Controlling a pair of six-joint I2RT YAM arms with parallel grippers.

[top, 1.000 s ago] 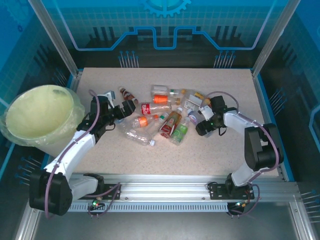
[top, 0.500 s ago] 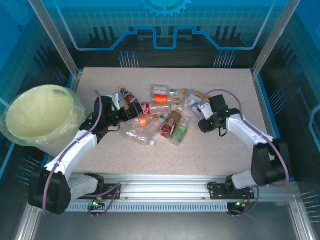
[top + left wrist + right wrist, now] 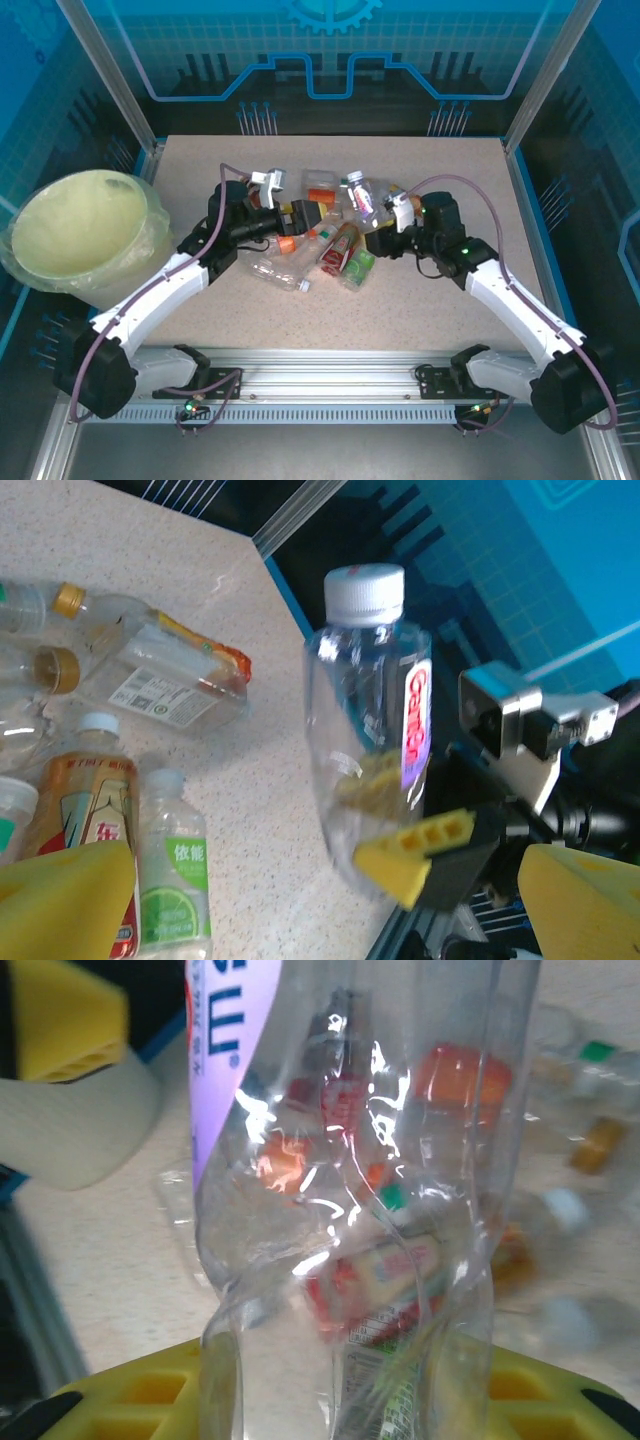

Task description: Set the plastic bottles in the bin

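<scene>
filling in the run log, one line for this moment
right gripper: shut on white-capped bottle, raised | left gripper: open over pile

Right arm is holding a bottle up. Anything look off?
Yes. The white-capped bottle in the right gripper is pinched near its base, and its clear wall is creased and buckled there, as the right wrist view shows. Nothing looks spilled.

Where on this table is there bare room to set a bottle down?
Bare table along the near rail between the arms, along the far edge, and right of the right arm. The middle is crowded with plastic bottles.
</scene>
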